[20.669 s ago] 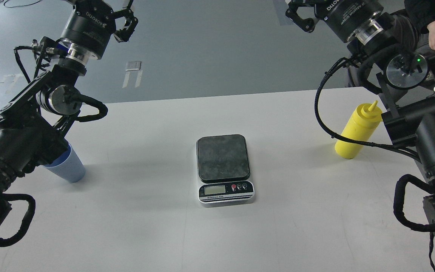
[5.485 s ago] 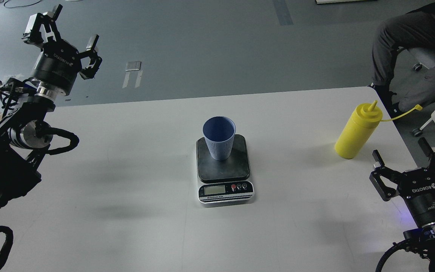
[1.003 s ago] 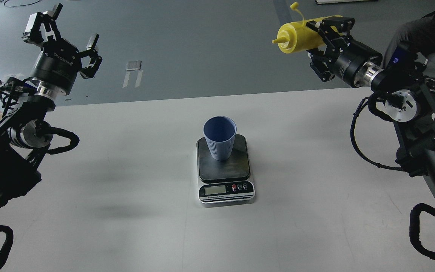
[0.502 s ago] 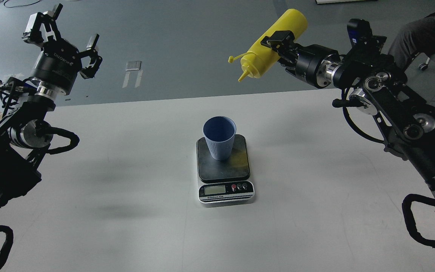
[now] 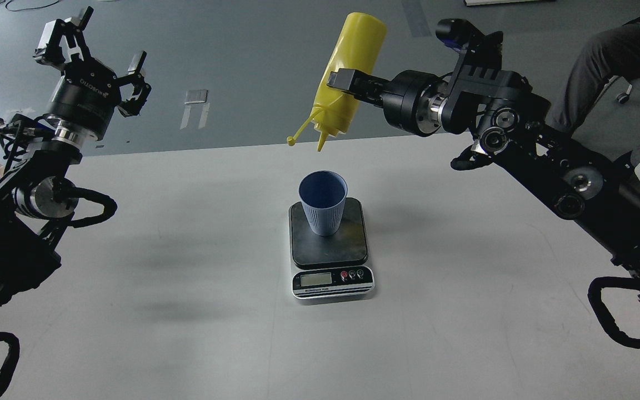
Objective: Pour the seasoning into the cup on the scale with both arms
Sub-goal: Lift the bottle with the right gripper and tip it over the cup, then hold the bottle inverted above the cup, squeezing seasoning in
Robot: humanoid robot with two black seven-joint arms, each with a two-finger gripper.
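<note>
Over the last second the right gripper (image 5: 348,89) has swung the bottle (image 5: 349,72) in from the far right and rolled it over. 1 s ago it lay nearly level with the nozzle pointing left; half a second ago it slanted nozzle-down; now it stands almost fully inverted, base up, nozzle tip down, with the cap strap dangling off to the left of the tip. That puts the pour close. In this view the tip sits above and a little behind the cup (image 5: 323,203), with clear air between them. Nothing can be seen leaving the nozzle, so I judge the pour has not yet started.

The right fingers are clamped across the bottle's middle, 1 visible on its near side, the body standing up past them and the nozzle hanging below them. The cup is well below those fingers and slightly toward the robot, upright on the platform of the scale (image 5: 331,247), toward its far edge. The scale's display is too small to read.

The left gripper (image 5: 89,58) has not moved through all of this. It is raised at far left with its fingers spread, holding nothing, well apart from cup and bottle.

Next, I think, comes a small shift toward the robot so the tip is truly over the cup's mouth, then a squeeze.
</note>
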